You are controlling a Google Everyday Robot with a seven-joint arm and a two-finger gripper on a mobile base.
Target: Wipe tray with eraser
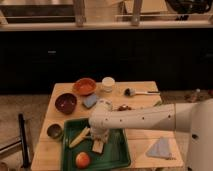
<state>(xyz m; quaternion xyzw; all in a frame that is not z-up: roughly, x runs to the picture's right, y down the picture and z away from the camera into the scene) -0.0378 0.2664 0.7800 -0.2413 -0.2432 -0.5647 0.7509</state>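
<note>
Tan-brown, seemingly light and stiff, the eraser [98, 146] lies in the green tray [116, 150] directly under our hand [98, 135], whose grip we cannot tell; we would pinch its long sides.

1. I am seeing an orange bowl [84, 86] sitting at the far side of the table [137, 147], with a white cup [107, 83] just right of it.
2. A dark red bowl [66, 103] is sitting nearer on the left, with a blue sponge [90, 101] lying just beside it.
3. What I take for a brush [135, 92] is lying far right.
4. A small dark dish [54, 131] is sitting beside the tray [117, 148], on its left; a grey-blue cloth [161, 148] is lying near right.
5. In the tray, an apple [82, 159] is lying near-left, and a yellowish strip [80, 137] is lying just left of the gripper [98, 137], which is hanging low over the tray's middle.
</note>
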